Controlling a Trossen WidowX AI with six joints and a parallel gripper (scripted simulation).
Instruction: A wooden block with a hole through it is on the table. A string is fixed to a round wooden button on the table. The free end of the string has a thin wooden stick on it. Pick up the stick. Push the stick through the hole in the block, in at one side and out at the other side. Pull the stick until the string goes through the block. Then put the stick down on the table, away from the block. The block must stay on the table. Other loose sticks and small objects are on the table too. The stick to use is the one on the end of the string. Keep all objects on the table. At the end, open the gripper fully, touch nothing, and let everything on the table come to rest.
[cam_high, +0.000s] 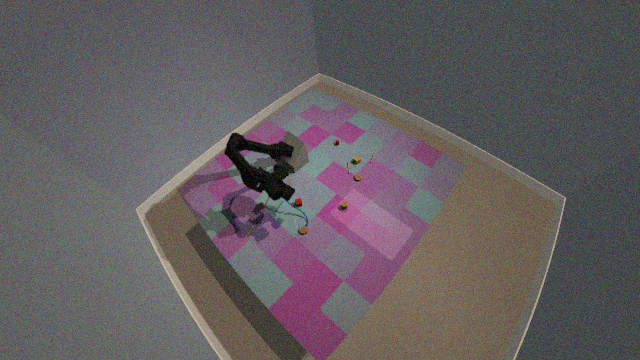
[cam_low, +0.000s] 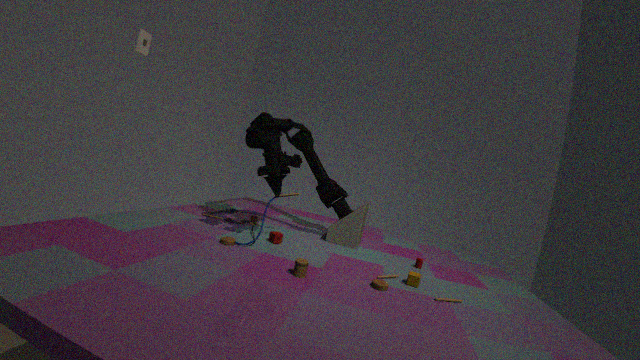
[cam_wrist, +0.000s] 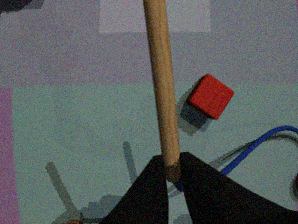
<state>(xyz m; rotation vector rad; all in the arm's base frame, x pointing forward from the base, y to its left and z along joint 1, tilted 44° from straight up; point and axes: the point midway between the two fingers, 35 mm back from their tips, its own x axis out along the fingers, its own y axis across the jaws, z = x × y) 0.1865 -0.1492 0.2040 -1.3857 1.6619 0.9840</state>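
Note:
My gripper (cam_high: 288, 193) (cam_low: 276, 192) (cam_wrist: 170, 163) is shut on the thin wooden stick (cam_low: 288, 195) (cam_wrist: 161, 76) and holds it level, well above the table. The blue string (cam_high: 301, 215) (cam_low: 260, 225) (cam_wrist: 266, 139) hangs from the stick's gripped end down to the round wooden button (cam_high: 302, 230) (cam_low: 227, 240) on the table. A small tan wooden block (cam_high: 344, 205) (cam_low: 300, 267) stands upright farther out, apart from the gripper. A red cube (cam_high: 298, 202) (cam_low: 275, 237) (cam_wrist: 210, 95) lies below the stick, beside the string.
A yellow block (cam_high: 356, 160) (cam_low: 413, 279), a second round disc (cam_high: 357, 177) (cam_low: 379, 284), a small red piece (cam_high: 336, 142) (cam_low: 418, 262) and two loose sticks (cam_low: 387, 276) (cam_low: 447, 300) lie farther right. The arm's grey base (cam_high: 299, 150) (cam_low: 348, 230) stands behind. A pale border (cam_high: 165, 190) edges the floor.

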